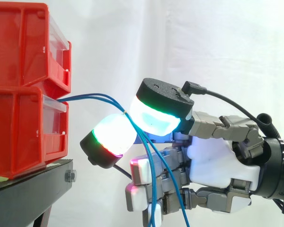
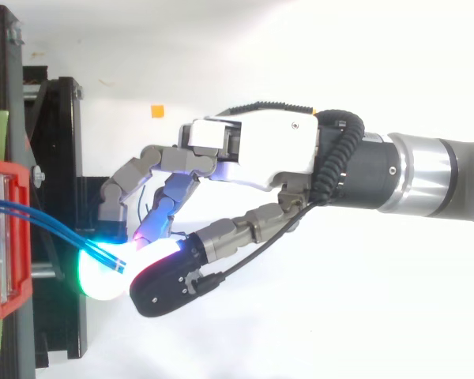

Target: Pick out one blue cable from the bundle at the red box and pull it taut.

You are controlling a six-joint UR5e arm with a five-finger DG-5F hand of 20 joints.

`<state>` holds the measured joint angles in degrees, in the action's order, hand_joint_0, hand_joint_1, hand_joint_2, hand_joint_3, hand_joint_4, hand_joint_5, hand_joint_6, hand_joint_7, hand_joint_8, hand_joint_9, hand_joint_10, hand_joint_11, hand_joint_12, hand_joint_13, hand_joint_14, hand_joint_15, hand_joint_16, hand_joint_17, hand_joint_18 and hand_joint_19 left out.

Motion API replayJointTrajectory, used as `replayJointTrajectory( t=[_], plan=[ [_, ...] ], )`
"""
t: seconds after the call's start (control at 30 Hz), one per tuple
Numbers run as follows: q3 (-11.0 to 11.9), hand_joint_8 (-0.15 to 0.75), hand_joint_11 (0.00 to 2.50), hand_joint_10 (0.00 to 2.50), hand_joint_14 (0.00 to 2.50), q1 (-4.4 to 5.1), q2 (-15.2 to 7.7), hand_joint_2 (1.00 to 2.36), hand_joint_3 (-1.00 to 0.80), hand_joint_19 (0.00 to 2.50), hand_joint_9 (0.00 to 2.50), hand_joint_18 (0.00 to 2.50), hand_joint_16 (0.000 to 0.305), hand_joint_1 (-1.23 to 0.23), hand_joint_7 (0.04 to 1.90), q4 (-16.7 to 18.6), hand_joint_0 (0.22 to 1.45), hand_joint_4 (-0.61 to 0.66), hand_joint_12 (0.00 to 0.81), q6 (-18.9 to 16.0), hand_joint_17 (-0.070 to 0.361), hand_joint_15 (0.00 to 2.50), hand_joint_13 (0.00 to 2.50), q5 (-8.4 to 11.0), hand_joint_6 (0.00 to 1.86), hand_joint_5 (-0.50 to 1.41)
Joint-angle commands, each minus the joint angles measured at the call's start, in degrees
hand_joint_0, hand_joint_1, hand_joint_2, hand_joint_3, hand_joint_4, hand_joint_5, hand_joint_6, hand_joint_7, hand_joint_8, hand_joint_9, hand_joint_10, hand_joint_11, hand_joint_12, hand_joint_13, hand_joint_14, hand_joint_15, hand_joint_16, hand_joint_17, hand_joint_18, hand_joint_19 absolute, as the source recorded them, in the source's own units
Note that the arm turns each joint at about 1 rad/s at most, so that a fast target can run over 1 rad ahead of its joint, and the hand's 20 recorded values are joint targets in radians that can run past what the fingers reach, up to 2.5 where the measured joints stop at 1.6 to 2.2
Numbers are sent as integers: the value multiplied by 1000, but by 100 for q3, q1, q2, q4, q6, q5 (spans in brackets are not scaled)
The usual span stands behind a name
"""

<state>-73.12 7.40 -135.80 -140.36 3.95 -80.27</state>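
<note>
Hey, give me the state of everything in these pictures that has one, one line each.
robot hand: shut, glowing pads pinching the blue cables.
blue cables: run from the lower red bin, gently curved, not taut; slack hangs below the pinch.
red bins: stacked two high on the black stand.

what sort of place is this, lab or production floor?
Likely a lab test rig: a white curtain backdrop, red bins stacked on a black stand, and a robot hand pinching blue cables from one bin.
</note>
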Motion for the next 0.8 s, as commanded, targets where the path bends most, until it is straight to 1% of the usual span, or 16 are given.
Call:
replayJointTrajectory(
  t=[0.0,0.13,0.3,0.37,0.57,0.63,0.77],
  plan=[
    [0,331,684,24,22,-37,1,1017,-231,712,1134,904,49,-705,770,-18,652,-53,381,-70,111,611,1087,-41,950,-177],
    [0,334,785,23,23,-81,1,1017,-256,712,1200,907,49,-700,764,-44,657,-46,384,-114,111,662,1129,-112,949,-182],
    [0,332,857,26,22,-125,1,1016,-271,721,1234,915,50,-695,753,-71,660,-36,386,-166,112,690,1160,-182,949,-186],
    [0,332,862,24,22,-151,1,1016,-271,729,1239,916,49,-692,755,-88,660,-34,387,-184,111,706,1162,-244,949,-186],
    [0,299,964,26,25,-195,1,1016,-280,760,1269,922,50,-682,751,-97,663,-32,381,-210,112,899,1275,-323,951,-190],
    [0,298,955,23,25,-213,1,1017,-286,768,1248,923,50,-679,738,-115,665,-32,373,-210,112,986,1326,-358,952,-192],
    [0,307,856,21,24,-239,1,1016,-285,768,1165,927,50,-676,741,-150,666,-26,366,-210,112,992,1351,-419,953,-193]
  ],
)
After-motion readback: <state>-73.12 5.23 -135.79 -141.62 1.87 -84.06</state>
